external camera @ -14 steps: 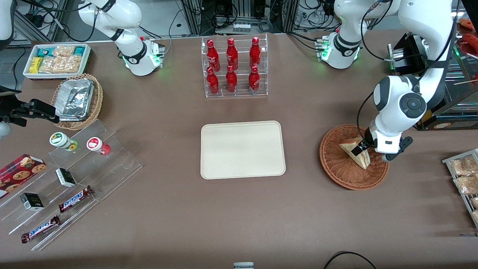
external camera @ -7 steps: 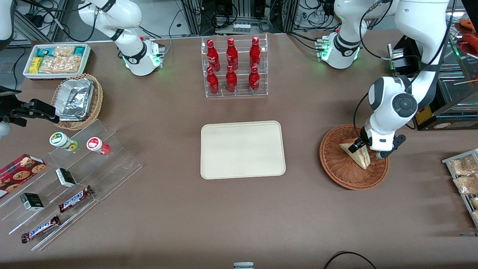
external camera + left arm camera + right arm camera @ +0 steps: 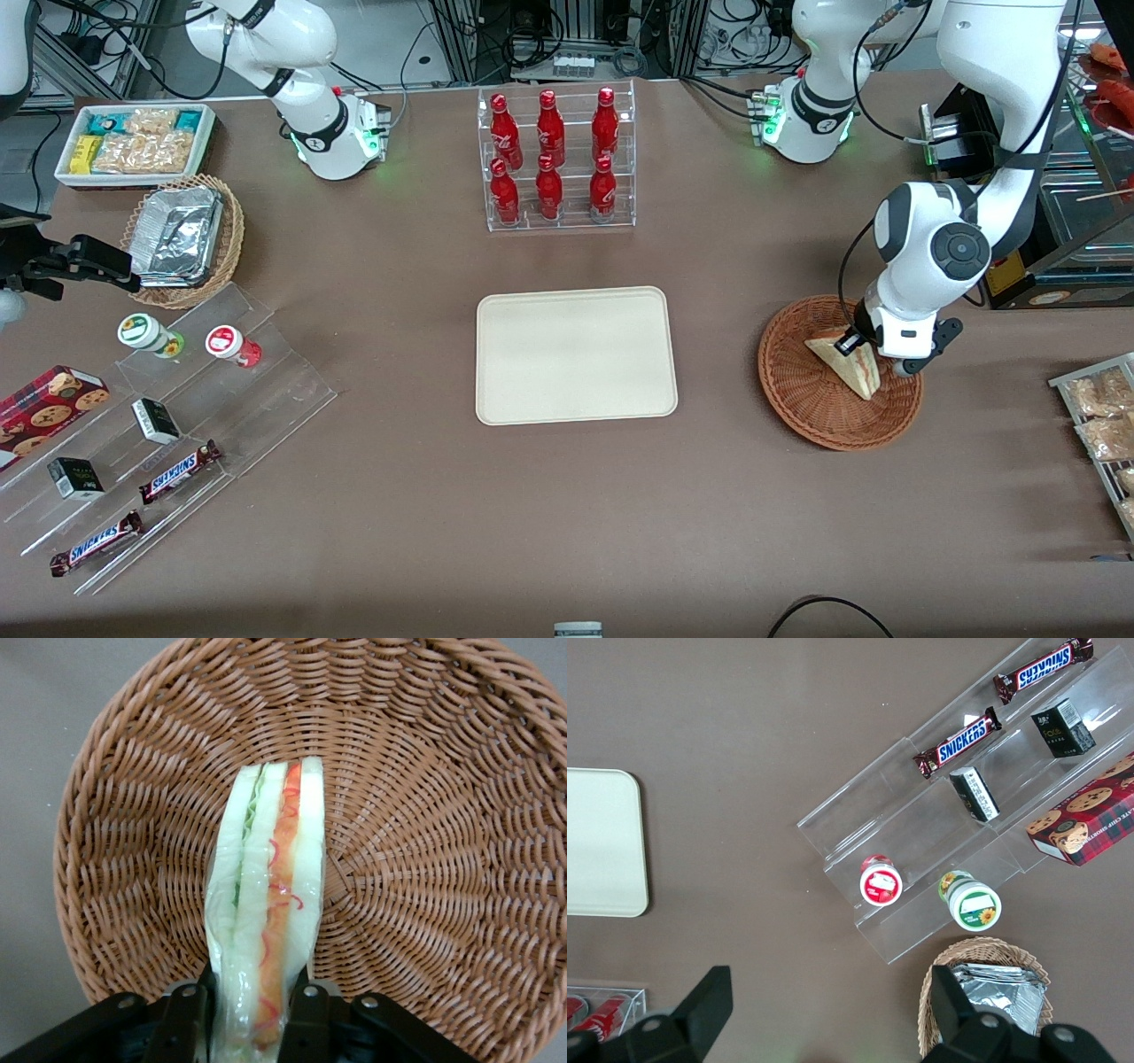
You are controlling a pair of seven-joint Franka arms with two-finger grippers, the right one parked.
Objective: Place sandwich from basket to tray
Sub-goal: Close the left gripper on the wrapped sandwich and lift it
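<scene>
Front view, right of centre: gripper (image 3: 852, 344) clamped on sandwich (image 3: 846, 363) inside basket (image 3: 797, 403). Grasp step; next, lift clear, carry to tray (image 3: 576, 354) mid-frame.

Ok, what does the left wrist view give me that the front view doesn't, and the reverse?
Only the left wrist view shows the left gripper with its jaws shut on the pale triangular sandwich, pressing both bread faces, filling edge showing. Of the two, only the front view shows the flat cream rectangular tray, bare, lying toward the parked arm's end from the basket. Both show the sandwich in the round reddish-brown wicker basket.
</scene>
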